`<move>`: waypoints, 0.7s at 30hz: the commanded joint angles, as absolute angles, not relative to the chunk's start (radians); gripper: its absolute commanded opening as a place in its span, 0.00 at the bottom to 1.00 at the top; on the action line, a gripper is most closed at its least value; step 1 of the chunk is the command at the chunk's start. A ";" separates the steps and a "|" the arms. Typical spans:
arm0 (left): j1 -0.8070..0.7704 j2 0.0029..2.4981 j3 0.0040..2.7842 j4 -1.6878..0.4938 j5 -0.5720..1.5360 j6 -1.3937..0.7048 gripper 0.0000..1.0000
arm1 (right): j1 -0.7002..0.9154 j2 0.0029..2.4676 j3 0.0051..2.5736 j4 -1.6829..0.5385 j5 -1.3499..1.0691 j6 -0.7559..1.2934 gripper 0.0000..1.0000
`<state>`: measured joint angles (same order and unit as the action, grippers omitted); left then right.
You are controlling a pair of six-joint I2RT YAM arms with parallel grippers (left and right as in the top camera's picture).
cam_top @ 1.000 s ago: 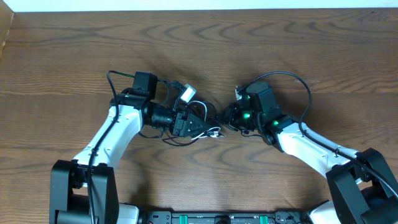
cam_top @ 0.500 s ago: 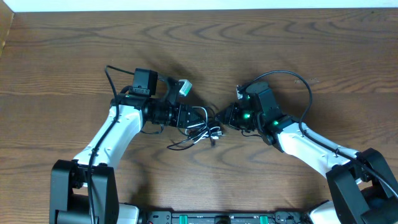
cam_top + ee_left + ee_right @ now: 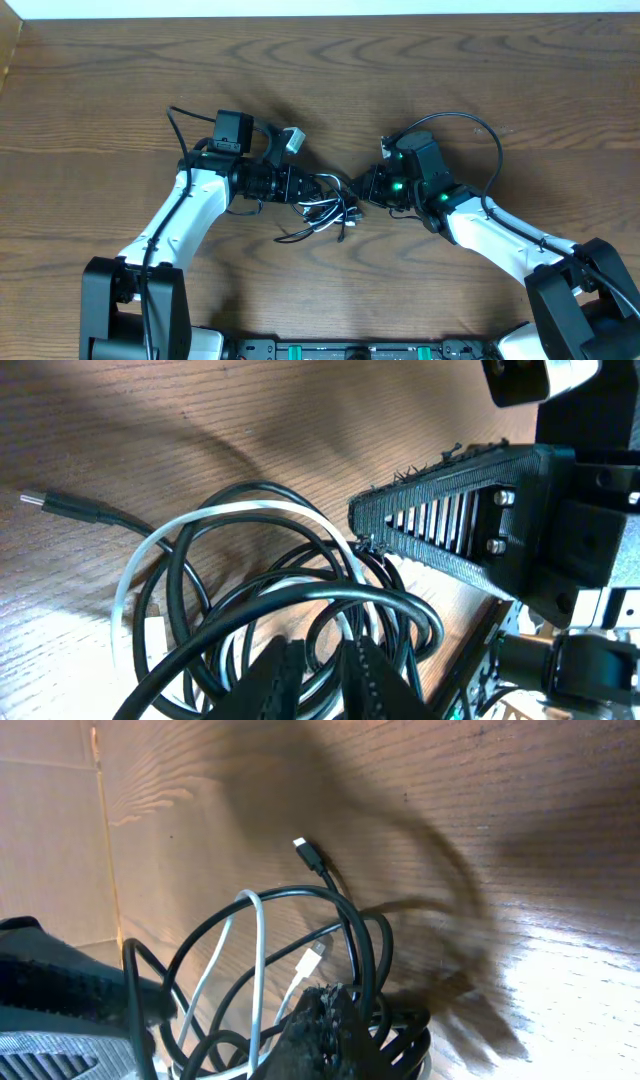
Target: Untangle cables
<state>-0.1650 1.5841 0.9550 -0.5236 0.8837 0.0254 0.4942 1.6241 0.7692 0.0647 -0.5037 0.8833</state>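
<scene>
1. The cables (image 3: 325,207) hang in one loose tangle above the worktop (image 3: 450,60), near its middle, directly between the two end effectors.
2. The left end effector (image 3: 308,188) points right and reaches into the left side of the tangle. The right end effector (image 3: 358,187) points left and meets its upper right edge. The two tips are near each other, with coils between and just below them.
3. In the left wrist view the left fingers (image 3: 283,675) are nearly closed, with only a narrow gap. Black and white strands run through that gap, so this end effector grips the bundle there.
4. The right end effector is fully closed. Seen from the left wrist, its ribbed tip touches the outer loops where black and white strands cross. Whether a strand is pinched in it cannot be told.
5. The black cable (image 3: 125,520) makes several overlapping coils. The white cable (image 3: 240,510) arcs through them, over some loops and under others.
6. The black plug (image 3: 68,507) sticks out in the air outside the coils, apart from both end effectors.
7. The white plug (image 3: 312,958) lies inside the coils, just beside the right tip.
</scene>
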 commanded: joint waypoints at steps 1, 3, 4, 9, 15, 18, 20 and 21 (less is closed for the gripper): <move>-0.166 1.586 0.953 -0.525 0.873 0.028 0.21 | 0.477 1.627 0.771 0.063 -0.511 0.804 0.01; -0.166 1.586 0.953 -0.525 0.846 0.023 0.11 | 0.467 1.627 0.771 0.060 -0.540 0.779 0.15; -0.166 1.586 0.953 -0.526 0.827 0.008 0.08 | 0.457 1.626 0.772 0.061 -0.569 0.765 0.22; -0.166 1.586 0.953 -0.525 0.810 -0.006 0.08 | 0.391 1.594 0.772 0.060 -0.685 0.760 0.34; -0.166 1.586 0.953 -0.526 0.810 -0.006 0.08 | 0.372 1.493 0.772 -0.020 -0.717 0.661 0.35; -0.166 1.586 0.953 -0.525 0.810 -0.006 0.08 | 0.379 1.442 0.772 -0.048 -0.719 0.653 0.33; -0.166 1.586 0.953 -0.525 0.810 -0.006 0.08 | 0.401 1.428 0.772 -0.046 -0.712 0.646 0.29; -0.166 1.586 0.953 -0.525 0.810 -0.006 0.08 | 0.416 1.427 0.772 -0.044 -0.707 0.635 0.28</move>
